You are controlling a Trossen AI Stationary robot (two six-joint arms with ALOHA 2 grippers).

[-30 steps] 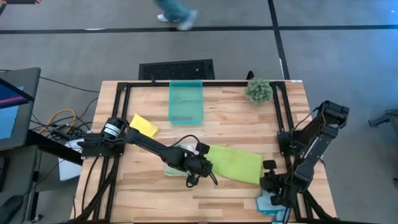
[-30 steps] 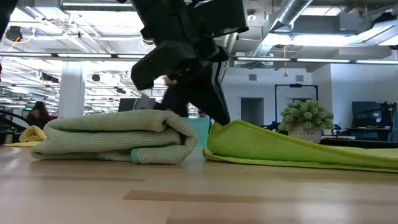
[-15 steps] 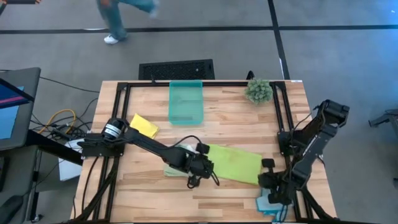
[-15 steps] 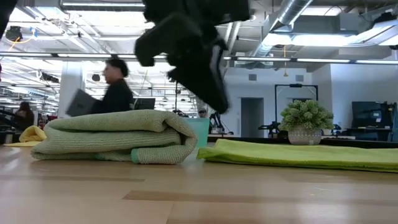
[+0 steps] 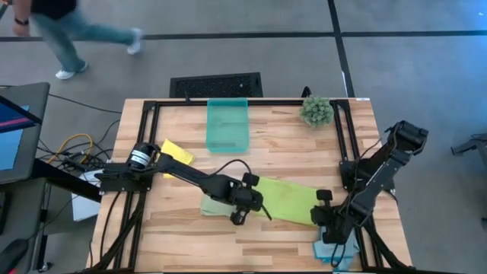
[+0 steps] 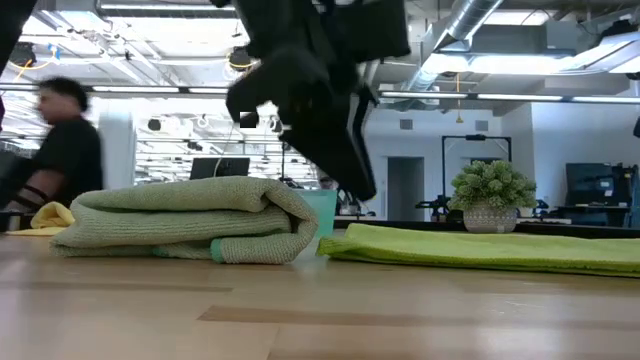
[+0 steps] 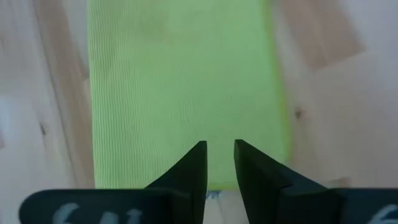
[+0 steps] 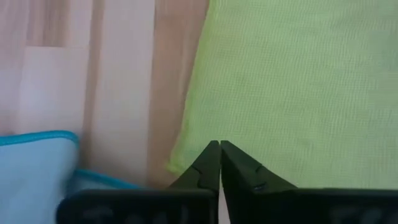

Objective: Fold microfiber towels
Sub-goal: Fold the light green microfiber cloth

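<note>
Microfiber towels are sitting in four spots on the wooden table [image 5: 289,148]. Lime green towel [image 5: 288,201] is lying flat and folded into a long strip at the table's middle, between both grippers. Pale green towel [image 6: 185,220] is lying folded and bunched just beside the lime one's left end, partly under the left arm in the high view. Yellow towel [image 5: 176,153] is lying well apart near the left edge, by the left arm's base. Light blue towel [image 5: 332,249] is lying at the near right corner, just beside the lime towel's right end.

Left gripper [image 7: 219,149] is hovering over the lime towel's left end, fingers slightly parted, gripping nothing. Right gripper [image 8: 219,146] is sitting at the lime towel's right end with fingers pressed together; whether cloth is pinched between them, cannot tell.

Teal bin [image 5: 228,124] is standing at the far edge, plant [image 5: 316,110] to its right. A person [image 6: 55,140] is showing in the room behind.
</note>
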